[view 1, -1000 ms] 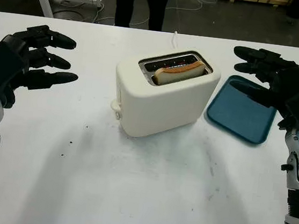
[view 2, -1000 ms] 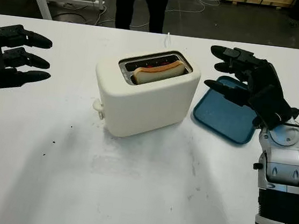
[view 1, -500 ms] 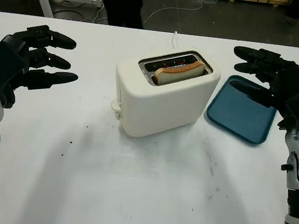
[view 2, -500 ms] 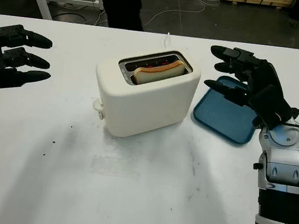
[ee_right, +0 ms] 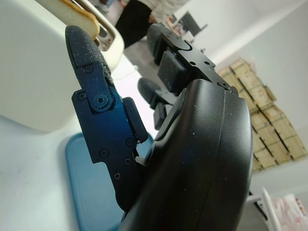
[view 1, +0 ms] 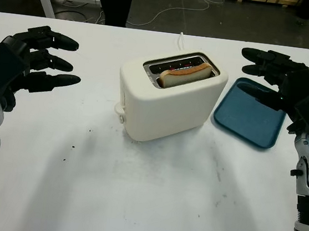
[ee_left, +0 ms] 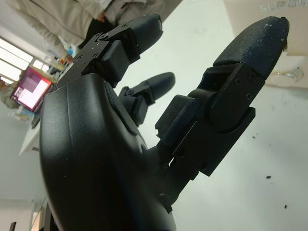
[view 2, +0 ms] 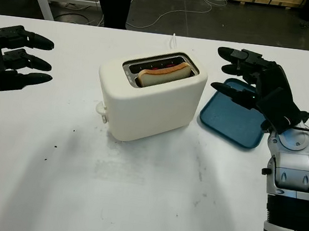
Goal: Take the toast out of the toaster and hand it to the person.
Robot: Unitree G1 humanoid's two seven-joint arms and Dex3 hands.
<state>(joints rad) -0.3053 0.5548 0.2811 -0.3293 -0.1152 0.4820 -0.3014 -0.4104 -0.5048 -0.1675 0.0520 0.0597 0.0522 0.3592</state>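
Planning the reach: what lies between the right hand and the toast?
From the left eye view, the right hand, open above the blue tray, has only bare white table and the toaster's rim before the toast.

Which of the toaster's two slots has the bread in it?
The slot nearer the robot holds the toast; the slot on the toaster's far side shows only its dark inside.

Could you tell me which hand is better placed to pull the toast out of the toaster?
Probably the right hand: it hovers open over the tray, close beside the toaster, nearer the toast. The left hand, also open, hangs farther off.
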